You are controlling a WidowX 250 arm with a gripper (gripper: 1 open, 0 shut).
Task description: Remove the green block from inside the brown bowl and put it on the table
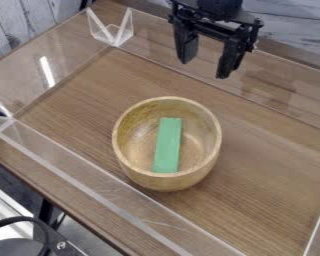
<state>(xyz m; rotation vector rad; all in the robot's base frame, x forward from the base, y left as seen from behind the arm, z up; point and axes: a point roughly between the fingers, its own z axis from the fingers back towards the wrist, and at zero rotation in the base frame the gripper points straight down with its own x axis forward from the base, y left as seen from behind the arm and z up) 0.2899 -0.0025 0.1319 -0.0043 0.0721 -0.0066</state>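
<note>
Bowl (167,143) of pale wood, visible grain, matt, block (168,144) solid green, smooth, matt, table (276,150) brown wood-grain, slight sheen, walls (49,75) clear glossy acrylic, gripper (211,55) black, matt

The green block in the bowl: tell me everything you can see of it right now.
The flat, elongated, bright green rectangular block lies inside the round light-brown wooden bowl, resting on its floor, long axis running nearly toward the camera with a slight tilt. It looks solid, smooth and uniformly coloured. Only the bowl touches it.
</note>
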